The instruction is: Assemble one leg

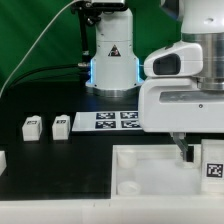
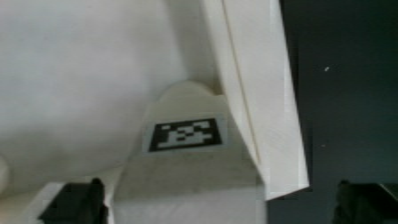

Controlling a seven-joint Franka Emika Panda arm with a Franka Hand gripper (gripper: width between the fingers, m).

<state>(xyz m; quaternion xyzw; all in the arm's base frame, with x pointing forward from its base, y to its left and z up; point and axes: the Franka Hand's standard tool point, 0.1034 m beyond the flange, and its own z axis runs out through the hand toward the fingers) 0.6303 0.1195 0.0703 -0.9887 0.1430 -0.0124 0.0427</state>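
Note:
One white leg (image 1: pixel 212 161) with a black-and-white tag stands on the large white panel (image 1: pixel 150 190) at the exterior view's right edge. My gripper (image 1: pixel 188 152) hangs just over the panel, one dark finger (image 1: pixel 185 150) showing close beside that leg. In the wrist view the gripper (image 2: pixel 221 205) is open wide. The tagged leg (image 2: pixel 187 135) lies between the two dark fingertips (image 2: pixel 71 203) without touching either, next to the panel's raised edge (image 2: pixel 258 90). Two more legs (image 1: pixel 32 126) (image 1: pixel 61 125) lie on the black table at the exterior view's left.
The marker board (image 1: pixel 115 121) lies flat behind the panel, in front of the robot's base (image 1: pixel 112 60). Another white part (image 1: pixel 2 158) shows at the exterior view's left edge. A round socket (image 1: pixel 130 186) sits in the panel's near left corner.

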